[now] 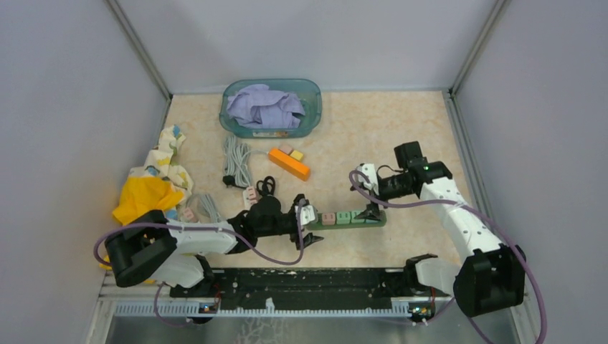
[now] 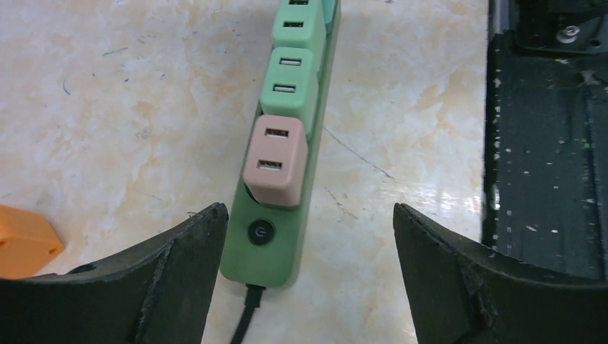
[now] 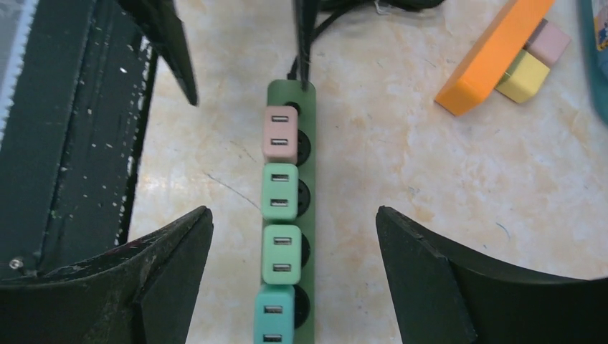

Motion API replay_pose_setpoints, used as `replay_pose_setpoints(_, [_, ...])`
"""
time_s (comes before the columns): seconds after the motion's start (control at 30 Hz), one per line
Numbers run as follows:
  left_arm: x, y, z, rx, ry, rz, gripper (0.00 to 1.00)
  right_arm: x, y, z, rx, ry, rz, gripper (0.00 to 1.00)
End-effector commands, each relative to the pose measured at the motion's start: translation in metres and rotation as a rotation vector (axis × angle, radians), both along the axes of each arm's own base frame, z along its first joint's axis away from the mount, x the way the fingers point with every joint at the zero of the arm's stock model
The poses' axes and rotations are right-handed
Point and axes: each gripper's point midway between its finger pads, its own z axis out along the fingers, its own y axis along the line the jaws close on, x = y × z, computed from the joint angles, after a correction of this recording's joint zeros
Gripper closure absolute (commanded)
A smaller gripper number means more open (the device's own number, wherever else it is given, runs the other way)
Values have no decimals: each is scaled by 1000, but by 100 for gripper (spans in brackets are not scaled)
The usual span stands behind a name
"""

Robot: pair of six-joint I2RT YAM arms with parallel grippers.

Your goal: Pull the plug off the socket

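Observation:
A green socket strip (image 1: 348, 218) lies on the table with a row of USB plugs in it. From its switch end they are a pink plug (image 2: 276, 161), two light green plugs (image 3: 279, 190) and a teal plug (image 3: 274, 315). My left gripper (image 2: 310, 244) is open, its jaws either side of the strip's switch end (image 2: 261, 232) with the left finger close beside it. My right gripper (image 3: 294, 251) hangs open above the strip's other end, the jaws wide on both sides of the green and teal plugs and touching nothing.
An orange socket strip (image 1: 289, 163) with pink and yellow plugs lies behind. A teal basin (image 1: 310, 107) holds a purple cloth, with grey coiled cable (image 1: 236, 161) and yellow patterned cloth (image 1: 147, 193) to the left. The black base rail (image 1: 315, 279) runs along the near edge.

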Motion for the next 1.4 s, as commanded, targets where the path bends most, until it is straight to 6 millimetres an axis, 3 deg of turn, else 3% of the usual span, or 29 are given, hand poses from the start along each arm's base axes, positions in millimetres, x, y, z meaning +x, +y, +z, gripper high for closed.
replay_pose_setpoints(0.0, [13, -8, -4, 42, -52, -84, 11, -23, 17, 19, 188, -10, 83, 16])
replay_pose_setpoints(0.13, [29, -5, -5, 14, -29, -104, 13, -19, 14, 8, 161, -39, 66, 16])
replay_pose_setpoints(0.37, [23, -23, -27, 61, 49, -212, 16, -12, 8, -4, 110, -51, 27, 19])
replay_pose_setpoints(0.6, [31, -16, -45, 116, 22, -165, 16, -15, 8, -14, 111, -60, 43, 24])
replay_pose_setpoints(0.73, [31, -8, -51, 132, 13, -143, 17, -22, 15, -15, 156, -47, 79, 27])
replay_pose_setpoints(1.1, [35, -4, -62, 132, 30, -94, 28, -18, 47, -27, 110, -6, 95, 38])
replay_pose_setpoints(1.37, [31, -5, -67, 120, 67, -89, 46, -20, 70, -50, 17, -27, 128, 39])
